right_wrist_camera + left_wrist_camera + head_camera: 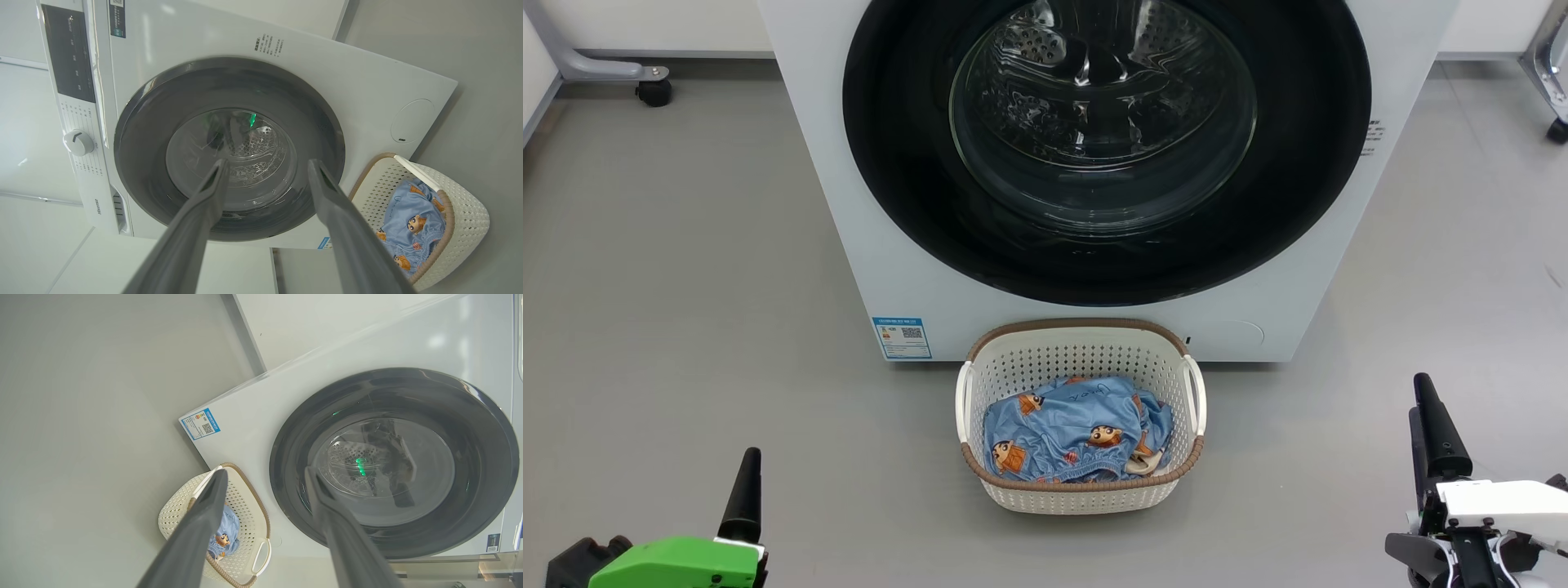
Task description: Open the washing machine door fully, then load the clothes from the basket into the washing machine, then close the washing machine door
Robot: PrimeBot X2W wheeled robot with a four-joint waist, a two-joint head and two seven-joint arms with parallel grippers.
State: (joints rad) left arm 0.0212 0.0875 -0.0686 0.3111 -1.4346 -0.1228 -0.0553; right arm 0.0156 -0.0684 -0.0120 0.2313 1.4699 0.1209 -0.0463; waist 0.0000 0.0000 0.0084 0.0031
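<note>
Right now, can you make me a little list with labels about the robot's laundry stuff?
door: round glossy black-rimmed glass washing machine door, shut
machine: big white front-loading washing machine, standing on the grey floor
basket: small cream perforated plastic basket, on the floor just in front of the machine
clothes: light blue cartoon-print fabric clothes, bunched inside the basket
left end effector: open, empty
right end effector: open, empty
job so far: nothing loaded yet
</note>
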